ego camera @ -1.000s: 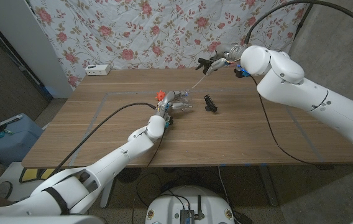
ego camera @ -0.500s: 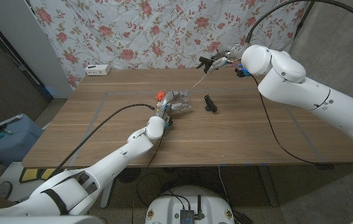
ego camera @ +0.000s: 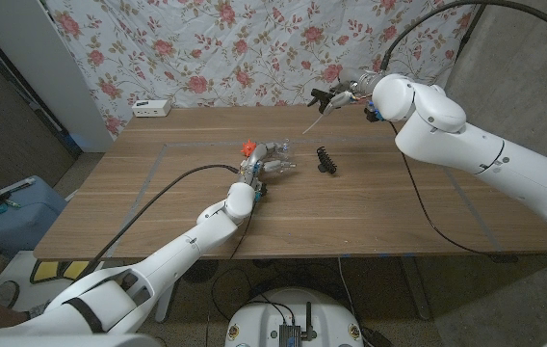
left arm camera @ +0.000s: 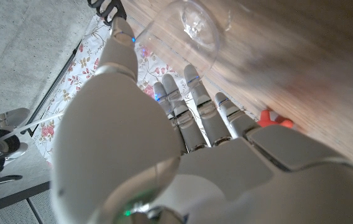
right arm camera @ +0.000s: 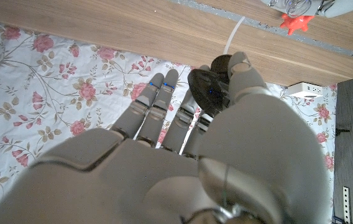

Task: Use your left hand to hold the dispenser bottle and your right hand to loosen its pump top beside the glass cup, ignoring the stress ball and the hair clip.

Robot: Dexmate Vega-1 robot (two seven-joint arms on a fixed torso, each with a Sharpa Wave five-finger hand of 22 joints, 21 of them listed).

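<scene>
My left hand (ego camera: 265, 160) grips a clear dispenser bottle (ego camera: 281, 152) near the table's middle; the thumb and fingers (left arm camera: 192, 106) lie along its transparent body (left arm camera: 189, 28). I cannot tell a separate glass cup from the bottle. My right hand (ego camera: 337, 94) is raised over the table's far edge and pinches the dark pump top (right arm camera: 209, 88), whose white tube (ego camera: 313, 123) hangs free in the air. The orange stress ball (ego camera: 247, 147) sits just left of my left hand. The black hair clip (ego camera: 326, 160) lies to the right of the bottle.
A white power strip (ego camera: 151, 108) lies at the far left corner of the wooden table (ego camera: 399, 212). A flowered cloth (ego camera: 206, 48) hangs behind it. My left arm's black cable (ego camera: 158, 188) trails across the front left.
My right arm has shifted slightly, still holding the pump top and its tube in the air. My left hand and the bottle have stayed put.
</scene>
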